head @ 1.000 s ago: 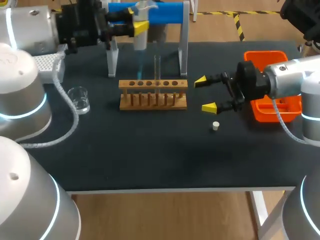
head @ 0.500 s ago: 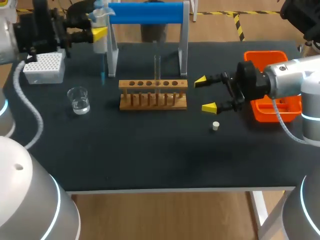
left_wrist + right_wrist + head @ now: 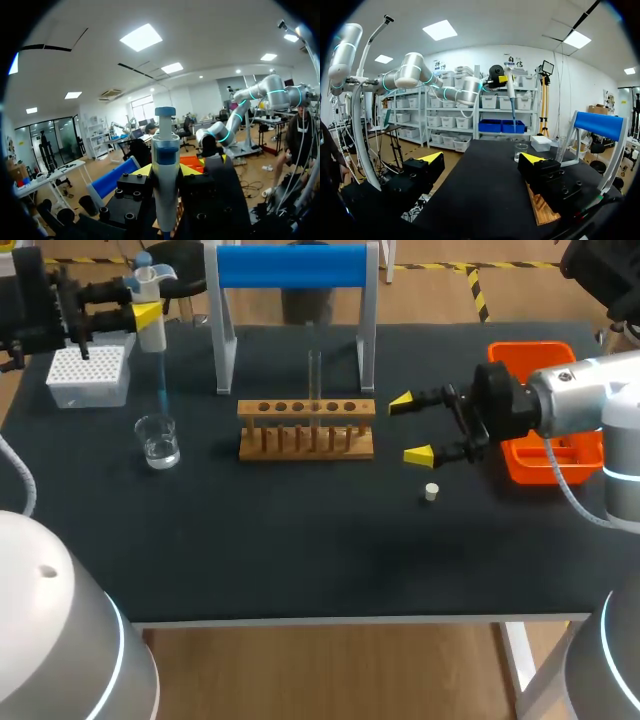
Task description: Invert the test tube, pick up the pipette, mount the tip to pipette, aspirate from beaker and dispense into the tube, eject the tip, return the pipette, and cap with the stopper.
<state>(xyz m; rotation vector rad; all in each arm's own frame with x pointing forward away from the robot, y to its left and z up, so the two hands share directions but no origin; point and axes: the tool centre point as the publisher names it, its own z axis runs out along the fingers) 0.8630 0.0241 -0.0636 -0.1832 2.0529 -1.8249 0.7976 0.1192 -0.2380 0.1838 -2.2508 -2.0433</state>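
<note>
Pipette [image 3: 150,325], tip [image 3: 161,390] mounted, hung over the beaker [image 3: 158,440], pinched in your left pincer [image 3: 140,302], your right pincer [image 3: 410,427] spread near the stopper [image 3: 431,492]; aspirating, dispensing, ejecting, returning and capping looked not yet done.

One pipette [image 3: 152,325], one beaker [image 3: 158,440], one test tube [image 3: 314,375] (upright in rack [image 3: 306,428]), one stopper [image 3: 431,491], one tip box [image 3: 90,375].

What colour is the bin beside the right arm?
The bin is orange; the head view shows it best.

Lab bench: wooden test-tube rack [image 3: 306,428], glass beaker [image 3: 158,440], pipette stand [image 3: 290,265] and tip box [image 3: 88,375] on a black table [image 3: 300,540].
</note>
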